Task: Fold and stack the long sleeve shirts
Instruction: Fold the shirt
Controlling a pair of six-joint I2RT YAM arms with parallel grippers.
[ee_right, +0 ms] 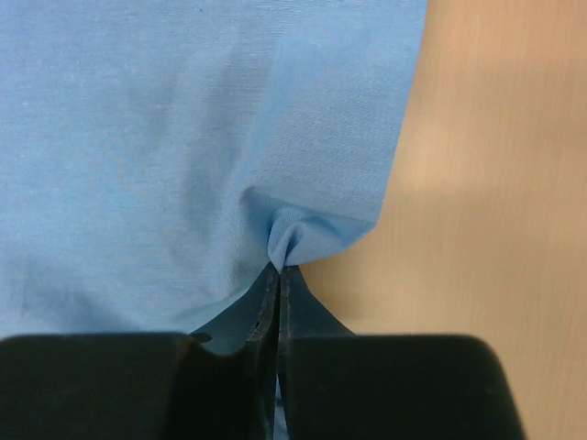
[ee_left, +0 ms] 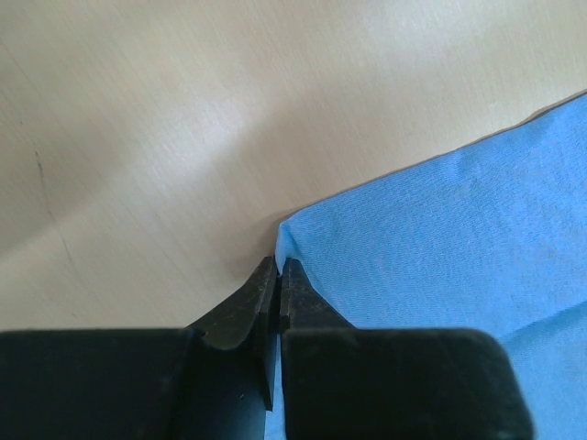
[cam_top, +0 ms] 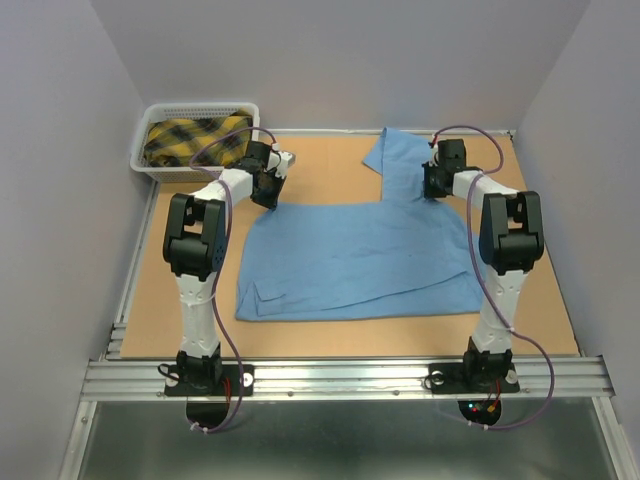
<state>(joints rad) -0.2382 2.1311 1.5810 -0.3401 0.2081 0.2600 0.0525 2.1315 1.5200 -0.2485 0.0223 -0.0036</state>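
your left claw (cam_top: 266, 192) is pinched shut on the far left corner of the light blue shirt (cam_top: 350, 262). your right claw (cam_top: 432, 184) is pinched shut on a small pucker of cloth at the far right corner, just where one sleeve (cam_top: 400, 158) runs off toward the back of the table (cam_top: 320, 168). the shirt lies flat mid-table, between the two arms, its long axis running left to right. from both claws the whole body of cloth lies toward the arm bases, so you hold the far edge and the near hem is free. each arm is nearest its own corner, and the two grips sit about level across the table. i judge the next move to be opening the right claw to let go of its corner. the basket (cam_top: 150, 168) with the plaid cloth (cam_top: 195, 140) sits far left, apart from the shirt.
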